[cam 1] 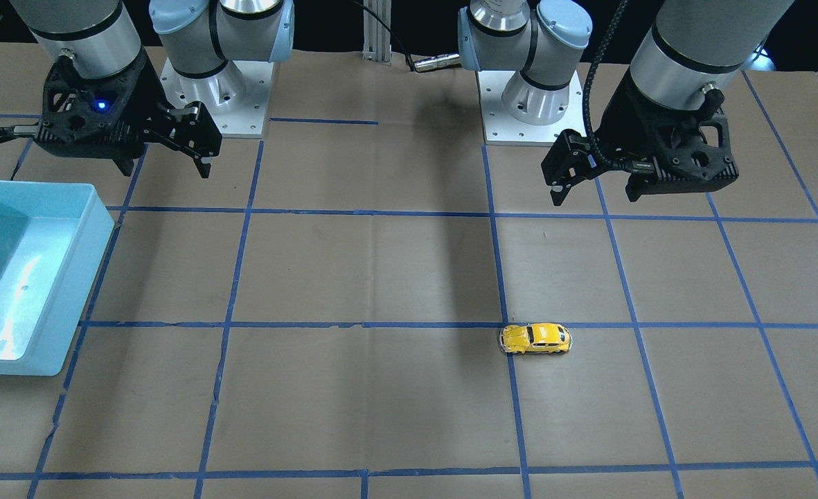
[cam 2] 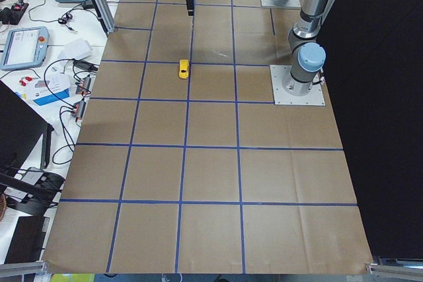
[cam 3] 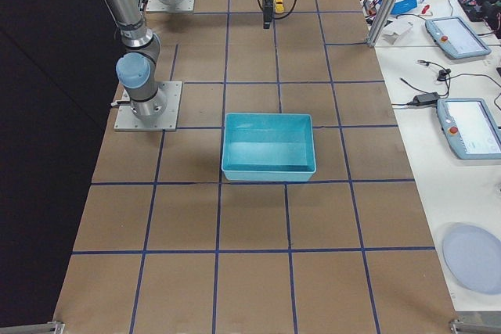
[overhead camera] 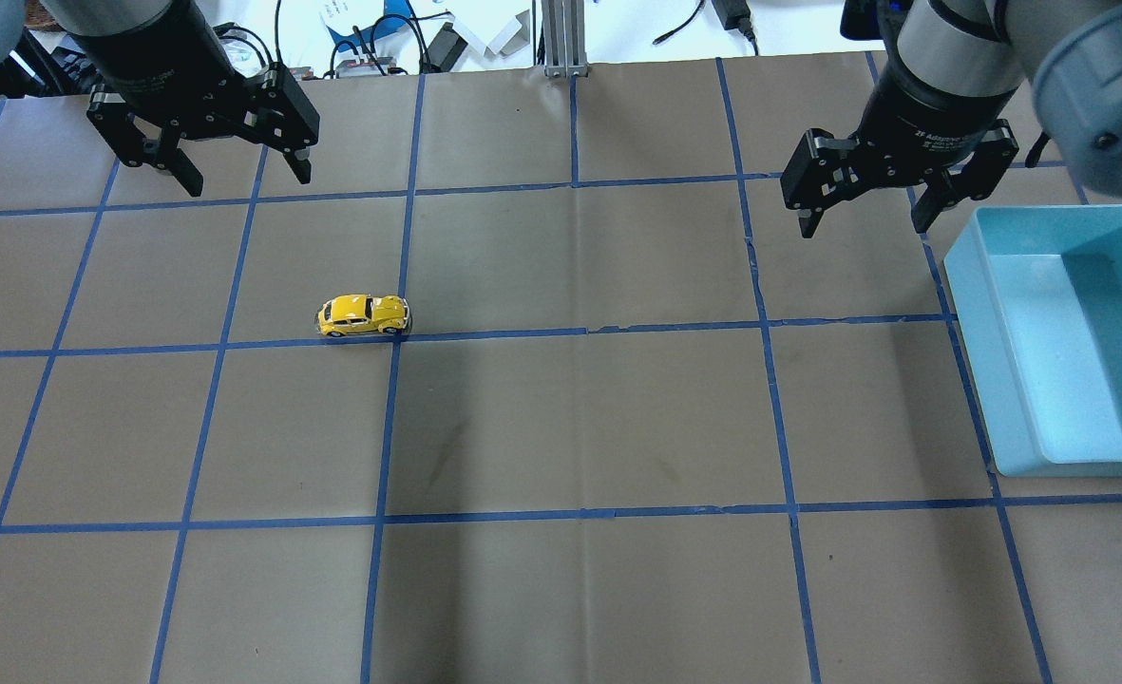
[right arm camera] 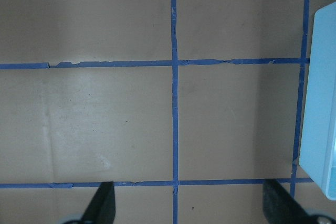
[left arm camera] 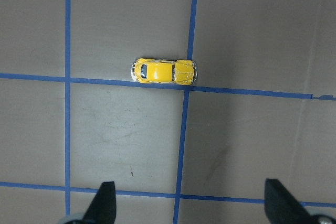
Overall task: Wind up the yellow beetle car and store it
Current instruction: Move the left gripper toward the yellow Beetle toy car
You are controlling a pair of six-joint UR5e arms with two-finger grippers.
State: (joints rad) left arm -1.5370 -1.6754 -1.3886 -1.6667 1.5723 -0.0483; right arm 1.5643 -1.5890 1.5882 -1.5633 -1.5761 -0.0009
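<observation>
The yellow beetle car (cam 1: pixel 536 339) stands on its wheels on the brown paper table, beside a crossing of blue tape lines. It also shows in the overhead view (overhead camera: pixel 363 315) and in the left wrist view (left arm camera: pixel 164 71). My left gripper (overhead camera: pixel 247 180) is open and empty. It hangs above the table, behind the car and apart from it; it also shows in the front view (cam 1: pixel 594 196). My right gripper (overhead camera: pixel 863 226) is open and empty, far from the car, near the bin's back corner. It also shows in the front view (cam 1: pixel 166 170).
A light blue open bin (overhead camera: pixel 974 332) sits on the table on my right side. It also shows in the front view (cam 1: pixel 86 277), and its edge shows in the right wrist view (right arm camera: pixel 320 103). Blue tape lines form a grid on the paper.
</observation>
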